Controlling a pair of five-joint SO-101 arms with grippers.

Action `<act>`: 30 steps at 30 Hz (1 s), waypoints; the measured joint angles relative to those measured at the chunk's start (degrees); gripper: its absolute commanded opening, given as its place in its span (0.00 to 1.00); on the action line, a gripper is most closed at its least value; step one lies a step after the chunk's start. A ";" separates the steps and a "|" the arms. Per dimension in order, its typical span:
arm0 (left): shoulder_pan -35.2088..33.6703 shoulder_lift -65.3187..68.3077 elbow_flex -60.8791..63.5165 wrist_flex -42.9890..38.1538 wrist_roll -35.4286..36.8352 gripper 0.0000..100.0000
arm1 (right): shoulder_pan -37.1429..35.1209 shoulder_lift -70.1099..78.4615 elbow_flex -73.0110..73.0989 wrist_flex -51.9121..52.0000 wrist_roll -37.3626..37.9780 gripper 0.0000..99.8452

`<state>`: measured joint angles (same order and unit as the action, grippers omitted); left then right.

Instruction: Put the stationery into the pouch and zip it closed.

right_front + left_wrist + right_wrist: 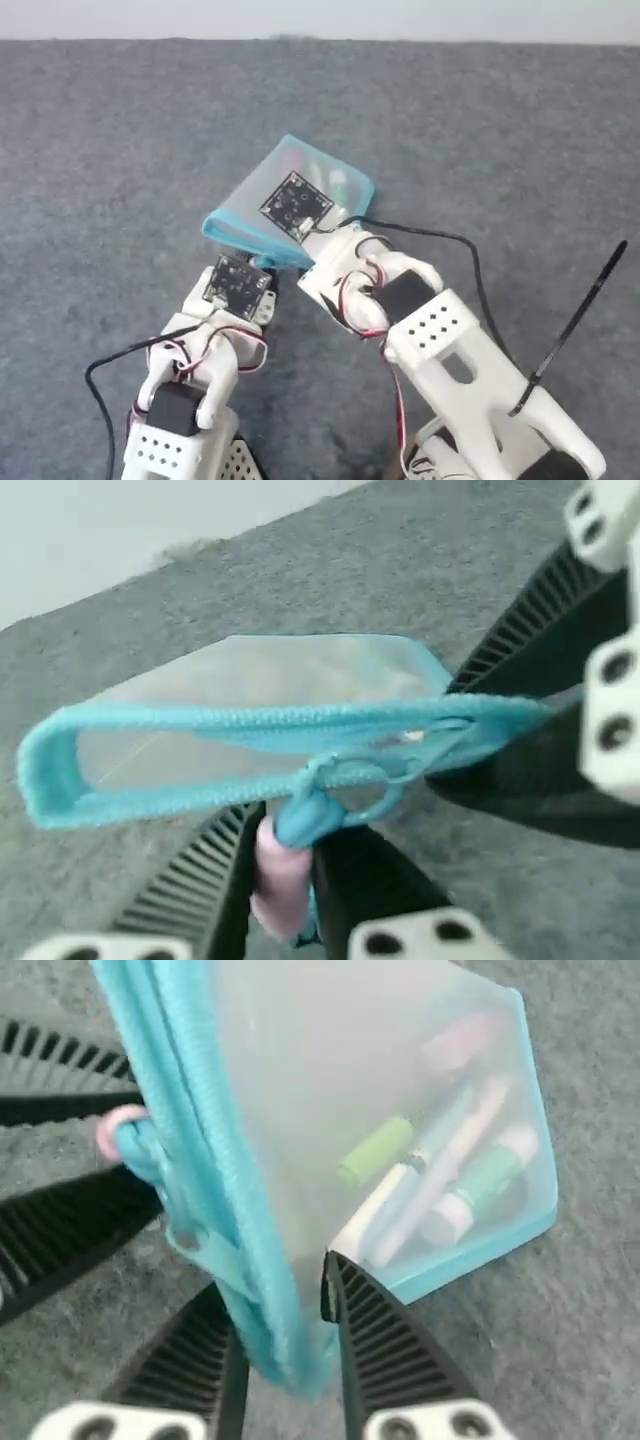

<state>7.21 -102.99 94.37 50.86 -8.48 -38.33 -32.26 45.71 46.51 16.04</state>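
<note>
Left gripper [285, 835]: pinched shut on the pink pull tab [278, 885], right under the pouch's zip edge, about midway along it.
Right gripper [285, 1305]: clamped on the pouch's zipped end, ribbed fingers [370, 1340] pressing the teal binding between them.
Pouch [260, 675]: propped up between the two grippers, zip edge toward the arms, clear body tilting away over the grey mat [120, 150]; bottom edge touching the mat or not, cannot tell.
Stationery [440, 1180]: inside, bunched at the pouch's bottom corner, far from the zip.
Zip: shut from the right gripper's end up to the slider [312, 815]; gapes open from the slider to the pouch's free end.
Step, as judged: draw the slider toward the free end while anchoring the other end.
Risk one: tab slipping out of the pinch, being small and soft-looking.
Risk two: pulling at an angle to the zip line, jamming the slider or buckling the slack open edge.
Risk three: weak anchor, letting the whole pouch drag along instead of closing.
</note>
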 measured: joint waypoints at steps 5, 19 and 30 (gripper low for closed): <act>-3.60 0.00 0.00 0.00 0.00 0.01 | 0.00 2.37 -0.09 -1.67 1.05 0.01; -11.96 0.00 -0.26 -0.09 0.00 0.01 | 3.60 4.48 0.97 -1.67 1.14 0.01; -16.97 0.00 -0.35 -1.85 0.00 0.01 | 8.26 4.40 0.97 -1.67 3.34 0.01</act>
<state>-9.76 -102.99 94.02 49.01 -8.48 -30.07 -27.87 46.68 44.84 19.38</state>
